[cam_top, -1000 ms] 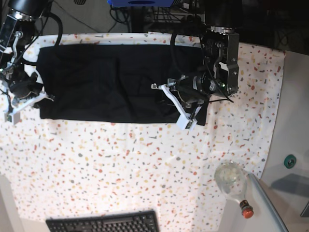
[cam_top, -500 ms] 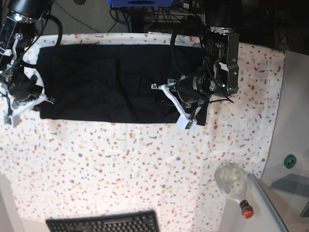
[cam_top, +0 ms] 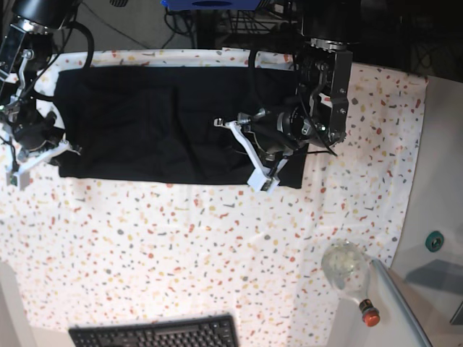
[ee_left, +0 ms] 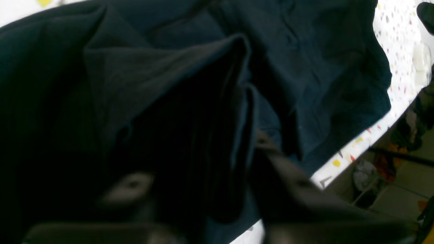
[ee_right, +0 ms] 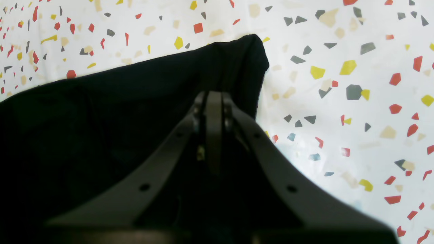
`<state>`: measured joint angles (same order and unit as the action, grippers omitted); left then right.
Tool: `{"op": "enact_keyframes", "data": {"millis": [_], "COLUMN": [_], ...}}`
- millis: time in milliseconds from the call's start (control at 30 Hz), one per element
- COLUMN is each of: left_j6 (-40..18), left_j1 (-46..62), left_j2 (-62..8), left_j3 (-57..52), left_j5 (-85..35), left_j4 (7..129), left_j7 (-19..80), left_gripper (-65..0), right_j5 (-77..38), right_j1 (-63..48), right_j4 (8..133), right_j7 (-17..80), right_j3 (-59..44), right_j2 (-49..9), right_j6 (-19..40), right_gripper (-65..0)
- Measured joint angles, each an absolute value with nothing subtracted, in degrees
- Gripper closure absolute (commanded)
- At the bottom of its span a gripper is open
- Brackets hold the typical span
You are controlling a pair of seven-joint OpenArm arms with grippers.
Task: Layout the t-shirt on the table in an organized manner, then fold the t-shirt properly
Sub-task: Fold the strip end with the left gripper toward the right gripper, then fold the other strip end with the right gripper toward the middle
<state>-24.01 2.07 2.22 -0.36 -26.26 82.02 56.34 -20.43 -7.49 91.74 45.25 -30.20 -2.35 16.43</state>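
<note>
The black t-shirt (cam_top: 152,123) lies as a long band across the far part of the speckled table (cam_top: 181,246). My left gripper (cam_top: 240,147) is over the shirt's right part. In the left wrist view it (ee_left: 244,112) is shut on a raised fold of the t-shirt (ee_left: 162,78), which drapes over the tips. My right gripper (cam_top: 66,150) is at the shirt's left end. In the right wrist view it (ee_right: 213,98) is shut and empty above the t-shirt (ee_right: 135,88) just behind a corner that rests on the table (ee_right: 339,101).
A black keyboard (cam_top: 155,334) lies at the near edge. A clear glass bottle (cam_top: 346,266) with a red cap lies at the near right, by the table's right edge. Cables and dark equipment sit behind the far edge.
My left gripper has moved left with the fold in it, and the shirt's right end has come left with it. The right gripper has hardly moved.
</note>
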Motion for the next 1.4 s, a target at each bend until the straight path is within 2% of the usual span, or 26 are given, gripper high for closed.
{"op": "enact_keyframes", "data": {"millis": [100, 167, 367, 567, 800, 933, 1067, 1200, 1300, 1367, 1400], "left_j6": [-24.0, -24.0, -24.0, -24.0, -23.9, -24.1, -24.4, -24.0, -24.0, -24.1, -24.3], "left_j1": [2.1, 2.1, 1.9, -1.1, -7.1, -7.1, -6.1, -1.2, 5.2, 9.3, 11.1], "left_j2": [2.2, 2.5, 2.6, 6.2, 8.2, 8.2, 2.1, -7.6, -13.5, -15.5, -15.9], "left_j3": [0.4, 0.2, 0.0, 0.5, 2.7, 4.8, 1.7, -12.2, -21.8, -27.7, -31.0], "left_j5": [-26.4, -26.4, -26.4, -26.5, -26.8, -32.7, -39.4, -46.0, -47.2, -47.0, -47.4], "left_j4": [82.0, 82.0, 82.0, 81.1, 71.8, 72.6, 80.3, 85.6, 85.1, 85.1, 85.3], "left_j7": [56.3, 56.3, 56.4, 56.4, 55.9, 56.3, 56.4, 55.6, 56.1, 56.0, 56.3], "left_gripper": [-32.9, -36.9, -37.2, -37.2, -36.9, -36.7, -36.5, -36.4, -36.0, -29.6, -22.9], "right_j5": [-20.4, -20.4, -20.4, -20.4, -20.4, -20.4, -20.4, -20.4, -20.4, -20.6, -20.3], "right_j1": [-7.5, -7.5, -7.5, -7.5, -7.7, -7.7, -7.8, -7.8, -7.8, -7.7, -7.7], "right_j4": [91.7, 91.7, 91.7, 91.7, 91.7, 91.7, 91.8, 91.9, 91.9, 91.9, 91.9], "right_j7": [45.3, 45.3, 45.3, 45.3, 45.3, 45.3, 45.3, 45.5, 45.5, 45.5, 45.3], "right_j3": [-30.1, -30.1, -30.1, -30.1, -30.1, -30.1, -30.2, -30.0, -30.0, -29.9, -28.9], "right_j2": [-2.3, -2.3, -2.3, -2.3, -2.4, -2.3, -2.7, -2.5, -2.5, -2.3, -2.4], "right_j6": [16.4, 16.4, 16.4, 16.4, 16.4, 16.4, 16.4, 16.4, 16.4, 16.4, 16.4], "right_gripper": [0.0, 0.0, 0.0, 0.0, 0.0, 0.0, 0.0, 0.0, 0.0, 0.0, 0.0]}}
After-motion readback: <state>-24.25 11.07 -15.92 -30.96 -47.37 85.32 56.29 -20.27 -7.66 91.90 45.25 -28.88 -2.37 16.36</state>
